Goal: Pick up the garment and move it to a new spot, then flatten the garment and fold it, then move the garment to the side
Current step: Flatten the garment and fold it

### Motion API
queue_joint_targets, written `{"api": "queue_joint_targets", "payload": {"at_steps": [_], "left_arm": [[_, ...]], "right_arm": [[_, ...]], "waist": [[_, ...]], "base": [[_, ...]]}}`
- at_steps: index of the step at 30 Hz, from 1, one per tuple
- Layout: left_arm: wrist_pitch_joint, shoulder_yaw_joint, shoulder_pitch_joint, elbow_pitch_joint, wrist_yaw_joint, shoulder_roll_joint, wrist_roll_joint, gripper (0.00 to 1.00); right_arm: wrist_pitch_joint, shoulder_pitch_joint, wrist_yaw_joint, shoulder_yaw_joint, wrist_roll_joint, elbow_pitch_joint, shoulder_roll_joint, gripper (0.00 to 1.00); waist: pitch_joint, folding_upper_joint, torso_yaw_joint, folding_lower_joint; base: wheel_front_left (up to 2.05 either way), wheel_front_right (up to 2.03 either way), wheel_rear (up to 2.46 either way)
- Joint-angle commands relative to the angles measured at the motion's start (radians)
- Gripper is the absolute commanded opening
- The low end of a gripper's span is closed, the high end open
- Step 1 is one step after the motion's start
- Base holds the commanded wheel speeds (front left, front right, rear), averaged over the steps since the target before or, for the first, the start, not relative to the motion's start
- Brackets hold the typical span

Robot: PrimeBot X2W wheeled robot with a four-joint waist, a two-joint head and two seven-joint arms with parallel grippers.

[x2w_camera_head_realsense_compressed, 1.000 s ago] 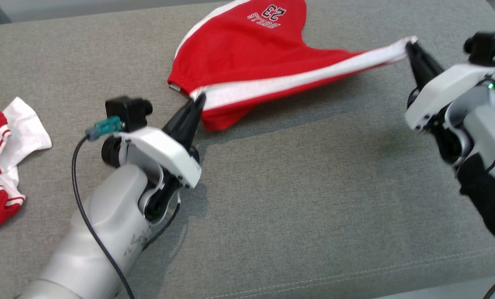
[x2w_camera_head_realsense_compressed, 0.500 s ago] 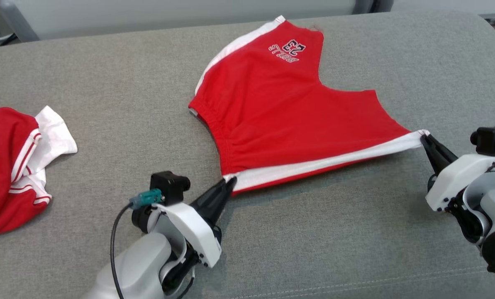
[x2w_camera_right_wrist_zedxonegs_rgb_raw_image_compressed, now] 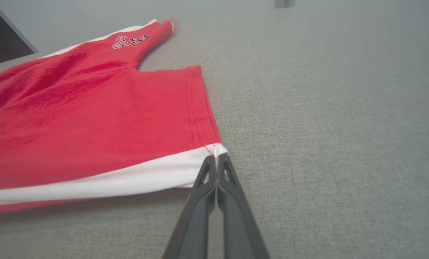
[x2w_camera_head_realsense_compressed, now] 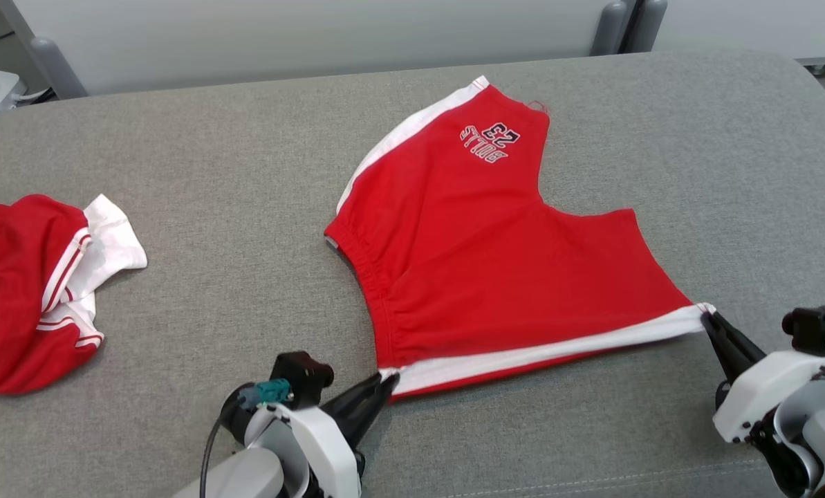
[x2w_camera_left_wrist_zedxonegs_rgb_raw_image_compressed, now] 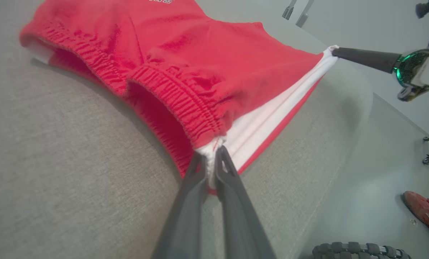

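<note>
The garment point(x2w_camera_head_realsense_compressed: 495, 263), a pair of red shorts with white side stripes, lay spread on the grey cloth-covered surface point(x2w_camera_head_realsense_compressed: 246, 180). In the head view it sat a little toward 3 o'clock from the middle. Its gathered waistband point(x2w_camera_head_realsense_compressed: 367, 266) ran along the 9 o'clock side. One leg reached toward 12 o'clock and bore dark lettering point(x2w_camera_head_realsense_compressed: 489, 142) near its hem, upside down in that view.

The left tool point(x2w_camera_head_realsense_compressed: 388, 378), at about 6 o'clock in the head view, was clamped on the corner where the waistband met the near white stripe point(x2w_camera_head_realsense_compressed: 543, 353). In the left wrist view its two dark fingers were pinched together over a small bunch of white cloth.

The right tool point(x2w_camera_head_realsense_compressed: 707, 317), at about 4 o'clock, was closed on the other end of the same stripe, at the corner of the leg hem. In its own wrist view the fingertips met on the white edge.

The stripe ran in a nearly straight line between the two tools, and the red cloth beyond it lay mostly flat on the surface.

A second garment point(x2w_camera_head_realsense_compressed: 25, 297), red and white and crumpled, sat at 9 o'clock, well apart from the first. A red shoe point(x2w_camera_left_wrist_zedxonegs_rgb_raw_image_compressed: 421, 209) showed on the floor at about 4 o'clock in the left wrist view.
</note>
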Motion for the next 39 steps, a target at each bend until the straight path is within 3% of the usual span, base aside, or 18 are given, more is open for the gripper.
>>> {"api": "queue_joint_targets", "payload": {"at_steps": [1, 6, 13, 16, 18, 20, 21, 22, 23, 24, 25, 26, 34, 39], "left_arm": [[-0.013, 0.022, 0.003, -0.014, -0.007, 0.026, 0.011, 0.00], [-0.013, -0.008, 0.021, 0.001, -0.007, 0.035, 0.029, 0.00], [-0.013, -0.033, 0.029, 0.060, -0.007, 0.031, 0.035, 0.09], [-0.013, -0.055, 0.024, 0.101, -0.007, 0.021, 0.042, 0.27], [-0.013, -0.063, 0.022, 0.118, -0.007, 0.012, 0.042, 0.30], [-0.013, -0.073, 0.022, 0.143, -0.007, 0.004, 0.036, 0.39], [-0.013, -0.082, 0.021, 0.154, -0.007, -0.001, 0.033, 0.46], [0.000, -0.101, 0.027, 0.166, -0.007, -0.011, 0.012, 0.77], [0.003, -0.110, 0.028, 0.165, -0.007, -0.012, 0.003, 1.00], [0.002, -0.116, 0.025, 0.167, -0.007, -0.012, -0.001, 1.00], [0.001, -0.120, 0.024, 0.169, -0.007, -0.012, -0.005, 1.00], [0.000, -0.122, 0.025, 0.172, -0.007, -0.013, -0.012, 1.00], [-0.011, -0.079, 0.055, 0.174, 0.000, -0.005, -0.038, 1.00], [-0.013, 0.065, 0.110, 0.064, 0.077, 0.020, -0.020, 1.00]], "right_arm": [[-0.014, 0.034, 0.003, -0.008, -0.014, -0.016, -0.029, 0.00], [-0.006, 0.116, 0.003, -0.068, -0.067, -0.042, -0.021, 0.00], [0.048, 0.204, 0.003, -0.150, -0.127, -0.084, 0.016, 0.00], [0.069, 0.226, 0.003, -0.185, -0.167, -0.096, 0.032, 0.00], [0.082, 0.236, 0.003, -0.210, -0.199, -0.104, 0.041, 0.00], [0.100, 0.247, 0.003, -0.232, -0.226, -0.115, 0.051, 0.00], [0.109, 0.254, 0.003, -0.243, -0.238, -0.124, 0.056, 0.07], [0.130, 0.271, 0.003, -0.264, -0.256, -0.144, 0.064, 0.27], [0.138, 0.280, 0.003, -0.275, -0.265, -0.156, 0.067, 0.38], [0.145, 0.290, 0.003, -0.288, -0.275, -0.167, 0.070, 0.48], [0.153, 0.299, 0.003, -0.300, -0.284, -0.178, 0.074, 0.88], [0.157, 0.307, 0.003, -0.314, -0.295, -0.190, 0.078, 1.00], [0.181, 0.358, 0.003, -0.427, -0.402, -0.290, 0.105, 1.00], [0.192, 0.401, 0.003, -0.489, -0.473, -0.391, 0.139, 1.00]], "waist": [[-0.003, -0.0001, -0.002, 0.0000], [-0.018, -0.0001, -0.008, 0.0000], [-0.026, -0.0001, -0.013, 0.0000], [-0.031, -0.0001, -0.013, 0.0000], [-0.034, -0.0001, -0.012, 0.0000], [-0.039, -0.0001, -0.010, 0.0000], [-0.042, -0.0001, -0.009, 0.0000], [-0.051, -0.0001, -0.007, 0.0000], [-0.055, -0.0001, -0.006, 0.0000], [-0.061, -0.0001, -0.004, 0.0000], [-0.066, -0.0001, -0.003, 0.0000], [-0.072, -0.0001, -0.002, 0.0000], [-0.125, -0.0001, 0.005, 0.0000], [-0.155, -0.0001, 0.024, 0.0000]], "base": [[0.00, 0.00, 0.00], [0.00, 0.00, 0.00], [0.00, 0.00, 0.00], [0.00, 0.00, 0.00], [0.00, 0.00, 0.00], [0.00, 0.00, 0.00], [0.00, 0.00, 0.00], [0.00, 0.00, 0.00], [0.00, 0.00, 0.00], [0.00, 0.00, 0.00], [0.00, 0.00, 0.00], [0.00, 0.00, 0.00], [0.00, 0.00, 0.00], [0.00, 0.00, 0.00]]}}
